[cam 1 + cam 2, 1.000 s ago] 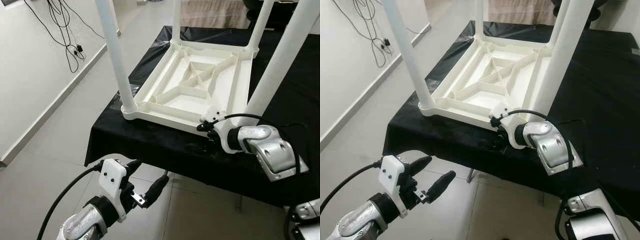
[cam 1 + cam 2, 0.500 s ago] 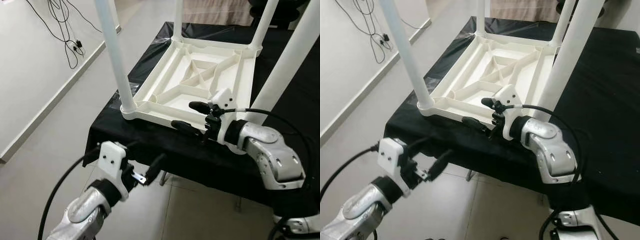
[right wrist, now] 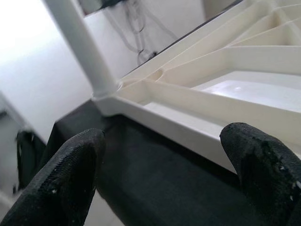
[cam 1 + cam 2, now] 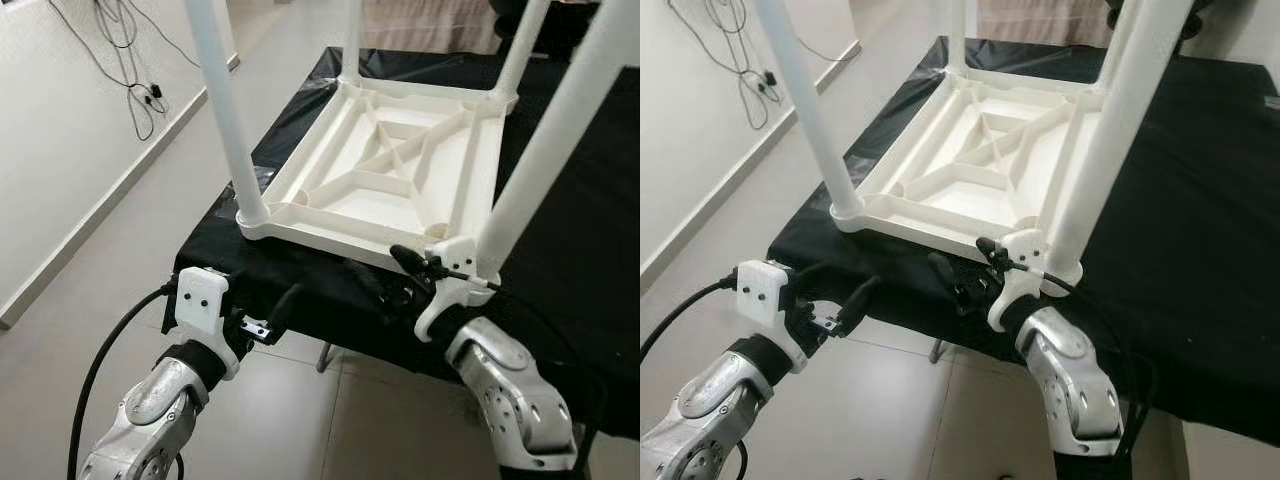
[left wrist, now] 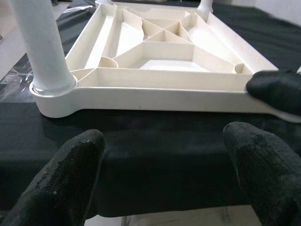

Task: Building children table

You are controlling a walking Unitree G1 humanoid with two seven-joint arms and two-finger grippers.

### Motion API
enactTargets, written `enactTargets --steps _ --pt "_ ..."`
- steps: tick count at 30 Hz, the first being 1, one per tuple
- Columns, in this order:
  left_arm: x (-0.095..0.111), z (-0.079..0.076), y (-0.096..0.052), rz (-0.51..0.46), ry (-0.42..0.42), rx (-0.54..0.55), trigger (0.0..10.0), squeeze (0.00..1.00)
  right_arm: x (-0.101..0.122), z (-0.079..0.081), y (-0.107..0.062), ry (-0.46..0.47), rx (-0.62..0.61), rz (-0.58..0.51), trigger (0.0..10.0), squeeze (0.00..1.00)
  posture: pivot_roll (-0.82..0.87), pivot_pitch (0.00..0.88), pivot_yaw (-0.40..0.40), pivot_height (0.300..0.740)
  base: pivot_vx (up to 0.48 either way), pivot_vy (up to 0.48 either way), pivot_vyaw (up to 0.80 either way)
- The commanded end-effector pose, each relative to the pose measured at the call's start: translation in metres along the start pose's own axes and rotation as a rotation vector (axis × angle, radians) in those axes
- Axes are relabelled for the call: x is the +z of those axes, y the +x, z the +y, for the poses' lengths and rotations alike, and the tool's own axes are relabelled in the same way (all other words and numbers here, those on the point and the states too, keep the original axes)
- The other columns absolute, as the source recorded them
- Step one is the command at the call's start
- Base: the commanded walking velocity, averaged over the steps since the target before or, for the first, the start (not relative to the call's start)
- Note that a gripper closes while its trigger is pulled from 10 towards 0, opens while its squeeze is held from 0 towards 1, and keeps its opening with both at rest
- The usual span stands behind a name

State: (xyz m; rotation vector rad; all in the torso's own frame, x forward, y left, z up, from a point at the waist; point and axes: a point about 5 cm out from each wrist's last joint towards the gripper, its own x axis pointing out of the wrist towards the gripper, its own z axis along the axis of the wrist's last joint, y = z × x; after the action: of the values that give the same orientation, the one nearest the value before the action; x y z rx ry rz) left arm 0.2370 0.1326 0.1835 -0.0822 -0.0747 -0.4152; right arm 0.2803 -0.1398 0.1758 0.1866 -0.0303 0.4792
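Note:
A white children's table (image 4: pixel 390 180) lies upside down on a black-covered table (image 4: pixel 590 250), its ribbed underside facing up. Its legs point upward, with a near-left leg (image 4: pixel 225 110) and a near-right leg (image 4: pixel 550 140). My right gripper (image 4: pixel 388 275) is open at the front rim, just left of the near-right leg, holding nothing. My left gripper (image 4: pixel 265 315) is open in front of the black cloth's edge, below the near-left leg. In the left wrist view the left gripper (image 5: pixel 164 141) faces the rim (image 5: pixel 155 96). The right wrist view looks across the right gripper (image 3: pixel 162 139) along the rim.
Black cables (image 4: pixel 130 60) hang on the white wall at the left, above a skirting board. Light tiled floor (image 4: pixel 120 220) lies left of and below the black table. Beige fabric (image 4: pixel 430 25) stands behind the table's far edge.
My right gripper left the near-right leg, opened and moved to the front rim. My left arm rose and reached forward to the black table's front edge.

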Motion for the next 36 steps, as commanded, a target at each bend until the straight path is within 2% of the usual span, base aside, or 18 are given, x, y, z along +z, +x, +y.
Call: enactTargets --steps 1,5,8,17,26,36 --pt "-0.007 0.004 -0.001 0.046 0.01 0.013 10.0 0.0 0.001 0.005 -0.002 0.022 -0.004 -0.014 10.0 0.0 -0.06 0.171 0.051 0.74 0.0 0.48 0.0" --pt "-0.007 0.004 -0.001 0.047 0.01 0.014 10.0 0.0 0.0 0.006 -0.003 0.028 -0.016 -0.019 10.0 0.0 -0.06 0.171 0.051 0.74 0.0 0.48 0.0" --pt "-0.004 0.004 -0.001 -0.004 0.035 0.01 10.0 0.0 -0.003 0.009 -0.002 0.063 0.02 -0.013 10.0 0.0 -0.06 0.17 0.056 0.74 0.0 0.0 -0.8" --pt "-0.004 0.004 0.003 -0.002 0.021 -0.012 10.0 0.0 -0.004 0.007 0.002 0.085 0.018 -0.021 10.0 0.0 -0.06 0.168 0.059 0.74 0.0 0.0 -0.8" --pt "-0.006 0.005 0.006 -0.006 0.026 -0.02 10.0 0.0 -0.001 -0.003 0.004 0.095 -0.072 -0.047 10.0 0.0 -0.05 0.167 0.057 0.74 0.0 0.0 -0.8" --pt "-0.005 0.006 0.007 -0.016 0.039 -0.011 10.0 0.0 0.0 -0.004 0.005 0.089 -0.076 -0.047 10.0 0.0 -0.05 0.165 0.059 0.74 0.0 0.0 -0.8"
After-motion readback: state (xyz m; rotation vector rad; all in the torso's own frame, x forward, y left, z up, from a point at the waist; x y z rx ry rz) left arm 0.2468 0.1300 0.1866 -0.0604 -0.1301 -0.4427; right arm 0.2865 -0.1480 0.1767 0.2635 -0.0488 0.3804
